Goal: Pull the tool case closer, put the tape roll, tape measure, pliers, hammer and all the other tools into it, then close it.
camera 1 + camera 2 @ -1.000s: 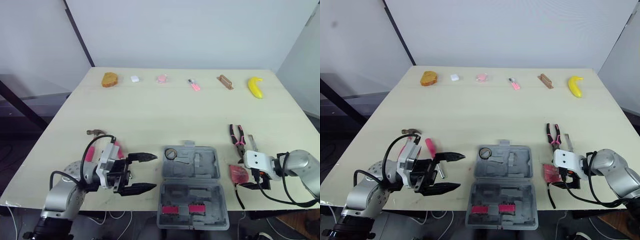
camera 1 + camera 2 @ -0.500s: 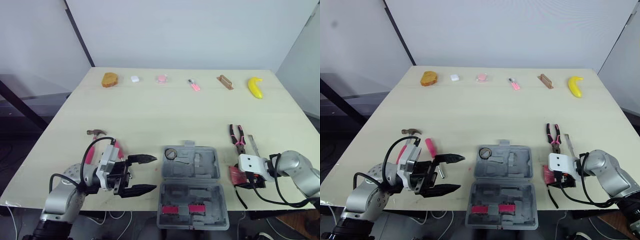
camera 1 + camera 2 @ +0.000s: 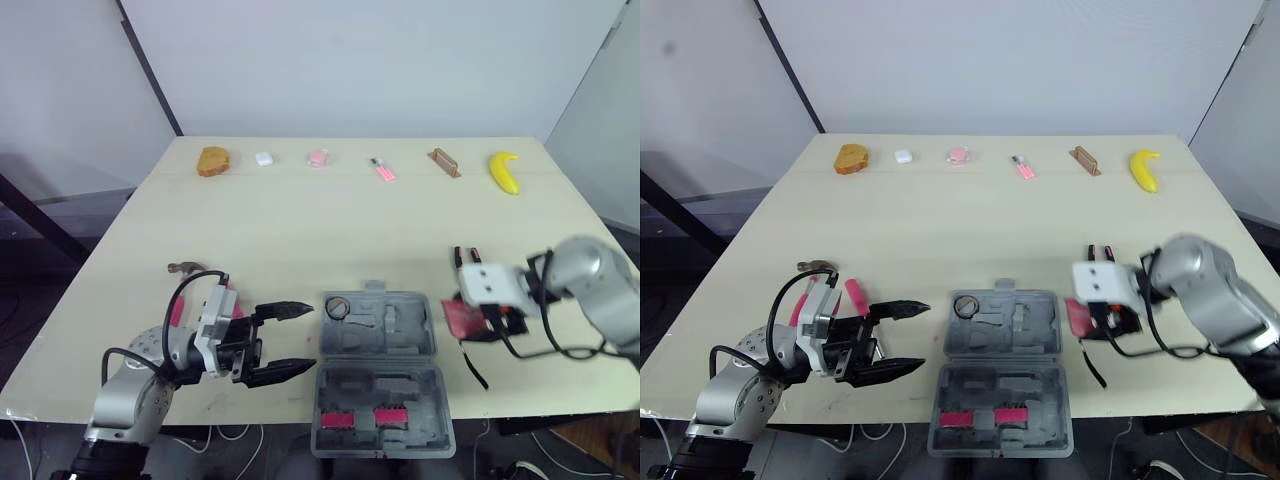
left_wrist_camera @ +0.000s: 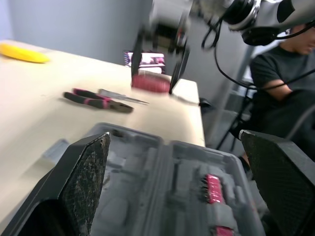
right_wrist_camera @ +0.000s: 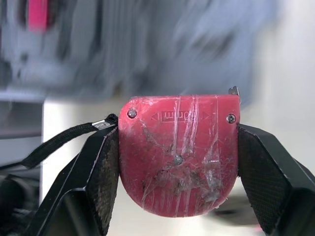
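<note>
I count one tool case, one tape measure, one hammer, one pliers, one banana.

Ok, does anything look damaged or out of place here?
The red tape measure held in the right claw looks scuffed and scratched across its face, and its black strap dangles loose.

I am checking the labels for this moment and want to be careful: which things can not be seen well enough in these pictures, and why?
- Hammer: eye views, the left gripper and its wrist cover most of its handle.
- Tool case: right wrist view, blurred behind the tape measure held in the right gripper; its compartments cannot be told there.
- Small white item and pink item at the far edge of the table: too small to name.
</note>
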Robot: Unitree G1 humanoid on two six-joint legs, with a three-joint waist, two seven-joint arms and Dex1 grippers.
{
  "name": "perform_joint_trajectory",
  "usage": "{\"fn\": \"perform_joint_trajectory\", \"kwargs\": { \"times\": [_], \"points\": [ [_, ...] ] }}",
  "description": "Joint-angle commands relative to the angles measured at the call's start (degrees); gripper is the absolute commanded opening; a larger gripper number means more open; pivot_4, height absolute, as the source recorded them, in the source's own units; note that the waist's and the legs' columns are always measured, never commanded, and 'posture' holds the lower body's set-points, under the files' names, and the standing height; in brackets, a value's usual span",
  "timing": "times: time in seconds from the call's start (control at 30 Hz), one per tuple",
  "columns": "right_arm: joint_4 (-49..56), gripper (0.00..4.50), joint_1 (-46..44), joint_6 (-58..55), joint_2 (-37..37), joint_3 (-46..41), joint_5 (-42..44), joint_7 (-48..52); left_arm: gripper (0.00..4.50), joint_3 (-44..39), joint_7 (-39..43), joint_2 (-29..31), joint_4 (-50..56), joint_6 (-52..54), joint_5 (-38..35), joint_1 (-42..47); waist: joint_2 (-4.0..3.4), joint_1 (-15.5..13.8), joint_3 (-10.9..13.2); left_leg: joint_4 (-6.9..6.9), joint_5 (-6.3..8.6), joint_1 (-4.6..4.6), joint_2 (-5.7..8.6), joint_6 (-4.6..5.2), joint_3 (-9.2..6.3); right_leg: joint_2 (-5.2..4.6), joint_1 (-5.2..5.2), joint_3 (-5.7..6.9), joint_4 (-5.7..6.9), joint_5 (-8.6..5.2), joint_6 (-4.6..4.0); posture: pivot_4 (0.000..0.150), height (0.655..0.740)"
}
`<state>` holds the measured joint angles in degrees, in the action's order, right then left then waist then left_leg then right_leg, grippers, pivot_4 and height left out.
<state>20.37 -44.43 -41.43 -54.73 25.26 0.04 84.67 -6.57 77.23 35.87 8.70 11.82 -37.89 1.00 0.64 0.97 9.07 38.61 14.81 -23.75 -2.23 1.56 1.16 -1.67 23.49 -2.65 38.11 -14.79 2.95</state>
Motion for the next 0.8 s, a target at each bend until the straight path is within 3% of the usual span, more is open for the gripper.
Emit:
{"fn": "perform_joint_trajectory", "kwargs": {
  "times": [0.03,0.27,0.5,0.8],
  "points": [
    [-1.1,2.89,-8.1,-9.1,6.1,6.9,-0.1,1.6,4.50,-2.6,-3.8,-0.8,1.7,0.7,-1.3,-1.0,0.00,0.0,0.0,0.00,0.00,-0.01,0.01,0.00,0.01,-0.03,0.01,0.00,0.00,0.00,0.00,0.150,0.7400],
    [-12.0,2.89,-11.9,-6.8,11.9,20.1,-9.7,-2.8,4.50,-5.5,-6.6,-0.4,3.5,1.2,-1.5,-5.5,0.05,-0.7,0.0,0.00,0.00,-0.14,0.19,0.00,0.07,-0.42,0.01,0.14,-0.10,0.02,0.05,0.150,0.7400],
    [-20.6,2.89,-11.4,-4.1,16.4,22.6,-13.7,-6.3,4.50,-5.1,-7.3,-0.3,4.8,1.3,-1.4,-6.0,0.05,-0.2,0.0,0.01,-0.01,-0.09,0.15,-0.01,0.01,-0.28,0.02,0.17,0.00,0.02,0.03,0.150,0.7400],
    [-24.3,2.89,-10.7,-4.0,19.2,22.4,-15.7,-8.2,4.50,-5.4,-6.6,0.6,5.1,1.8,-1.8,-6.4,0.04,-0.1,0.0,-0.02,-0.01,-0.09,0.14,-0.01,0.02,-0.27,0.02,0.16,-0.01,0.02,0.02,0.150,0.7400]
  ]
}}
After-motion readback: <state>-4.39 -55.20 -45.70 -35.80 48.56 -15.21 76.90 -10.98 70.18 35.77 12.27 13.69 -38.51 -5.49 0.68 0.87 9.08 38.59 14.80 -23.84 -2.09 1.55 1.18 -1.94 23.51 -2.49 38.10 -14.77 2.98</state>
